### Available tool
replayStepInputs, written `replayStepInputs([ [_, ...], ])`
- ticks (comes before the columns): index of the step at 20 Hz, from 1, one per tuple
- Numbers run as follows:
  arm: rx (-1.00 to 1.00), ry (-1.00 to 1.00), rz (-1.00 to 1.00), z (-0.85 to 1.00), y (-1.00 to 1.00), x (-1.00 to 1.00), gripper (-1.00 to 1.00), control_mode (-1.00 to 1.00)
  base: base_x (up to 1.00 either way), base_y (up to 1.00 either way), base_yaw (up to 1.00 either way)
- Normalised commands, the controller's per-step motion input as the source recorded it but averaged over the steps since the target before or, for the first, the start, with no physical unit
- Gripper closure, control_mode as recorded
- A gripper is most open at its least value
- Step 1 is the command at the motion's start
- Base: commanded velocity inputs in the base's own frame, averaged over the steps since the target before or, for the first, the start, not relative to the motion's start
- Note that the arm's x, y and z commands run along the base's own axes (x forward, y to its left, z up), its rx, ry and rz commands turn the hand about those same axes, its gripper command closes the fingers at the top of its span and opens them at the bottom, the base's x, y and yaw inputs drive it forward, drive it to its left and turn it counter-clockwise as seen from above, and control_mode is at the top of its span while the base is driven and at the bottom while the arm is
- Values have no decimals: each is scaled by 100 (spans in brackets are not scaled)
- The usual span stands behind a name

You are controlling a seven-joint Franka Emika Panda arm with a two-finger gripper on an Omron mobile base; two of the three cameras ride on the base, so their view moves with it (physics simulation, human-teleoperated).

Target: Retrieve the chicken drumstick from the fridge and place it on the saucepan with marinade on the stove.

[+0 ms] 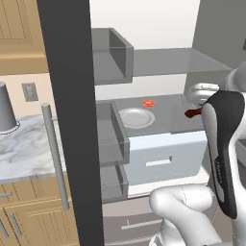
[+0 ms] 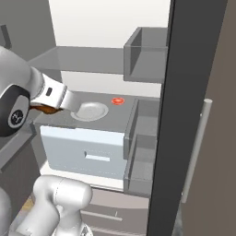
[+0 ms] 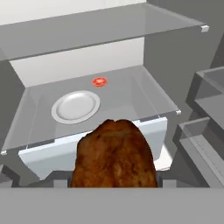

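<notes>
Cabinets and counter (image 1: 24, 144): wooden doors and a marbled grey-white top stood at the far left of the left base view, with an upright grey cylinder (image 1: 7, 108) on the top
Fridge (image 1: 144, 62): it stood open, its white interior showing between dark grey doors; a long bar handle (image 1: 55, 158) ran down the left door, which carried grey door bins (image 1: 113, 139)
Glass shelf (image 3: 131, 92): it lay above a pale blue-white drawer (image 1: 166, 158) and bore two items, with a second glass shelf (image 3: 100, 28) higher up
Plate (image 3: 75, 106): a round pale grey dish, resting flat on the left half of the shelf
Red item (image 3: 99, 81): a small flat red-orange disc, lying on the shelf behind the plate and apart from it
Chicken drumstick (image 3: 114, 155): a dark reddish-brown lump, close before the hand camera and in front of the drawer's edge; in the left base view it showed as a dark red piece at the shelf's right side, beside the arm, and in the right base view at the shelf's left side
Gripper (image 3: 114, 183): the fingertips rose on either side of the drumstick's lower part, partly parted and clasping the meat between them
Arm (image 1: 223, 144): white with dark joints, reaching into the fridge at shelf height
</notes>
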Motion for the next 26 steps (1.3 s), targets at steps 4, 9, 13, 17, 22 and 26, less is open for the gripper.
replayStepInputs([
  [4,0,0,0,-2,-1,-28,100,-100,0,0,0],
  [9,0,0,0,0,0,0,100,100,-100,0,22],
  [13,0,0,0,0,0,0,100,100,-100,0,34],
  [17,0,0,0,0,0,0,100,100,-100,8,38],
  [22,0,0,0,0,0,0,100,100,-100,76,35],
  [26,0,0,0,0,0,0,100,100,-63,100,11],
])
